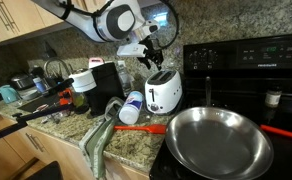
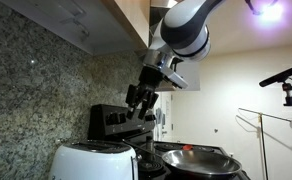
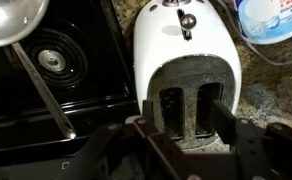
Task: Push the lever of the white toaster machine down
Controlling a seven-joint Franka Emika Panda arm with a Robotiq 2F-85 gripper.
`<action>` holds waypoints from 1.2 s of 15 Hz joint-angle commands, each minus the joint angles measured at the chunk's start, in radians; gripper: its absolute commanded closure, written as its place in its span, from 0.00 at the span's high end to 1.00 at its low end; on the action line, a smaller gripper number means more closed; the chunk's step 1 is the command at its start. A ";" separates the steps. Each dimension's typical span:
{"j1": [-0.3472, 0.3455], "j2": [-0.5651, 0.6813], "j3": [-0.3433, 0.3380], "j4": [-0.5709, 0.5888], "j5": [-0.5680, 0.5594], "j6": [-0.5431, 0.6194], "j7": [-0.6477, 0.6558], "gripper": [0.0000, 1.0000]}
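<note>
The white toaster [image 1: 164,91] stands on the granite counter beside the black stove; it also shows at the lower left of an exterior view [image 2: 94,161]. In the wrist view the toaster [image 3: 181,50] fills the middle, its two slots facing the camera and its silver lever [image 3: 186,21] on the far end face, in its raised position. My gripper [image 1: 148,57] hangs above the toaster with clear air between them. Its fingers [image 3: 184,125] are spread wide, one on each side of the slots, and hold nothing. It also shows in an exterior view [image 2: 139,99].
A steel frying pan [image 1: 216,140] with a steel handle sits on the black stove [image 1: 248,62]. A white plastic container [image 1: 132,107] lies left of the toaster. A black appliance [image 1: 104,80], a green cloth [image 1: 98,140] and a sink area [image 1: 26,85] are further left.
</note>
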 commanded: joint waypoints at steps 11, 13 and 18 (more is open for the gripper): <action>0.077 0.062 -0.054 0.066 -0.153 -0.191 0.278 0.00; 0.070 0.072 -0.052 0.083 -0.143 -0.230 0.282 0.00; 0.064 0.096 -0.035 0.129 -0.110 -0.308 0.266 0.00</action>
